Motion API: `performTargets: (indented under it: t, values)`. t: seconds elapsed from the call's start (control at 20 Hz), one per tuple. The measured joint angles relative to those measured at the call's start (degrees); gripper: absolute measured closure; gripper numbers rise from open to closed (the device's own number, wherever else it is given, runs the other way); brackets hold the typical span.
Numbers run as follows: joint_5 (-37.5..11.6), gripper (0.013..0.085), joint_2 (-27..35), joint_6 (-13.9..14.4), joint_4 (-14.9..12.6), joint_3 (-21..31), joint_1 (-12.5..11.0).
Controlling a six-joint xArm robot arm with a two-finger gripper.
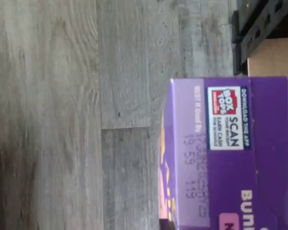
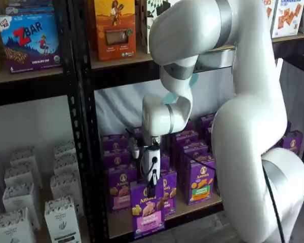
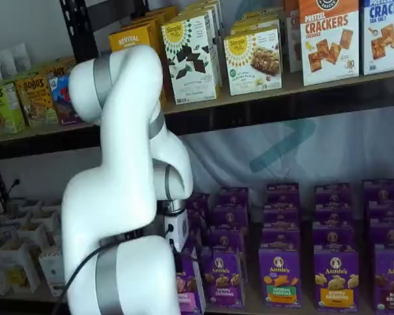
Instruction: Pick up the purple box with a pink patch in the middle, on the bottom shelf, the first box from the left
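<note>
The purple box (image 2: 147,211) with a pink band is upright and held out in front of the bottom shelf (image 2: 205,204), at the left end of its row. My gripper (image 2: 152,186) hangs straight down from the white arm, its black fingers closed on the box's top edge. In a shelf view the arm hides most of the box; only its edge (image 3: 188,292) with a bit of pink shows, under the gripper's white body (image 3: 175,231). The wrist view shows the box's top flap (image 1: 230,143) with a Box Tops label, over grey plank floor.
More purple Annie's cartons stand in rows behind, one with a green band (image 2: 201,182) two columns right of the held box. White cartons (image 2: 61,215) fill the left bay past a black upright (image 2: 86,152). The upper shelf holds taller boxes (image 3: 190,56). The rack's corner (image 1: 259,24) shows in the wrist view.
</note>
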Motion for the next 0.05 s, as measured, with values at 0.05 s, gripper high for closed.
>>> performTargets:
  t: [0.05]
  values:
    - [-0.2, 0.061, -0.4, -0.2, 0.1, 0.5, -0.1]
